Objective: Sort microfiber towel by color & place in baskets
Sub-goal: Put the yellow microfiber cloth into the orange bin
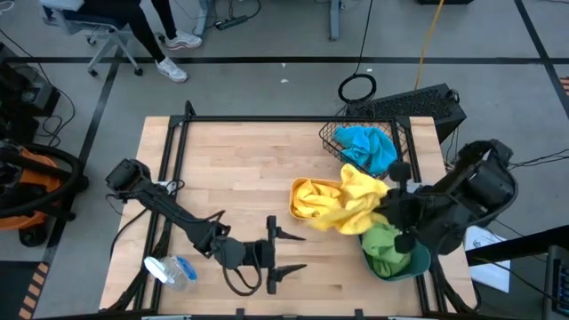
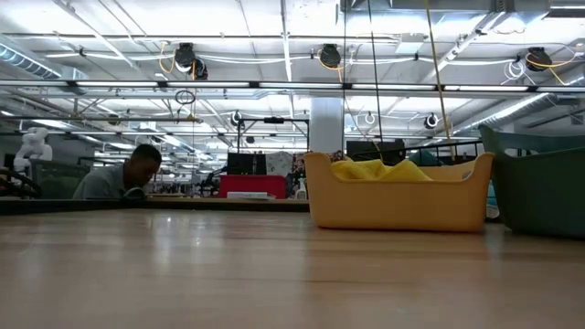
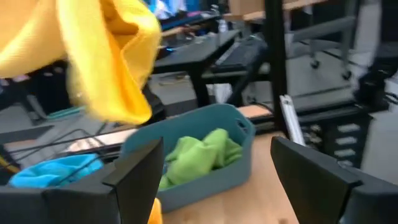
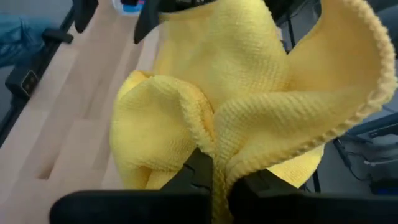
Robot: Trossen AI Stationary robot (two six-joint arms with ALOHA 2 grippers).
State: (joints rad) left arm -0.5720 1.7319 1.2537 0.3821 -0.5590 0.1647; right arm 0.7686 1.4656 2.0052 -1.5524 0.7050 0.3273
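My right gripper [image 4: 214, 180] is shut on a yellow towel [image 1: 360, 200], held up over the right side of the table between the orange bin [image 1: 295, 197] and the teal bin [image 1: 418, 262]. Another yellow towel [image 2: 379, 169] lies in the orange bin. A green towel [image 1: 384, 244] lies in the teal bin, and a blue towel [image 1: 366, 147] lies in the black wire basket [image 1: 331, 135]. My left gripper [image 1: 298, 252] stands open near the table's front edge, pointing toward the bins, with nothing between its fingers. My right gripper pinches a gathered fold of the yellow towel [image 4: 214, 152] between its two fingers, several layers bunched together. The towel spreads slack beyond the fingers. In the left wrist view its lower end [image 3: 121, 109] hangs clear above the teal bin.
A clear bottle with a blue cap [image 1: 171, 271] lies at the table's front left, beside the left arm. The three containers crowd the right side of the table. Bare wood [image 1: 240, 169] lies in the middle and far left. People show in the room beyond.
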